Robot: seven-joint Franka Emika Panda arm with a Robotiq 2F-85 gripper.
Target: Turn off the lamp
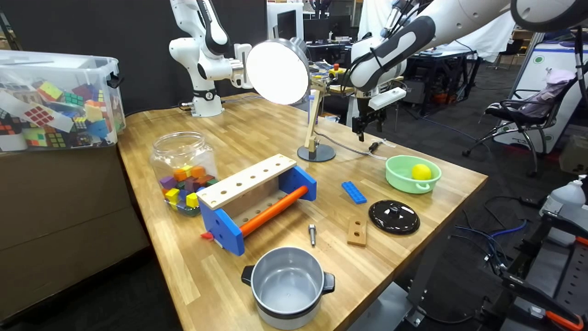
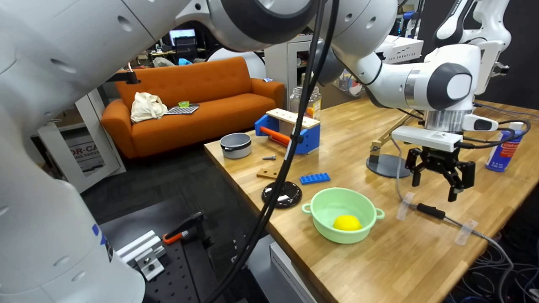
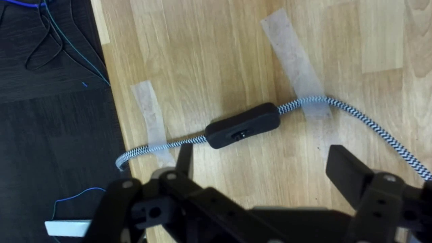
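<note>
Hovering over the wooden bench, dark carpet frame-right, my empty fingers gaped wide; left of them, upper centre, shone the lamp.

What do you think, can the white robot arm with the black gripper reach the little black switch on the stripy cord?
Probably yes. The black gripper hangs open nearby above the wooden table, and nothing covers the oblong black switch in the wrist view; translucent tape strips cross the striped cord instead.
</note>
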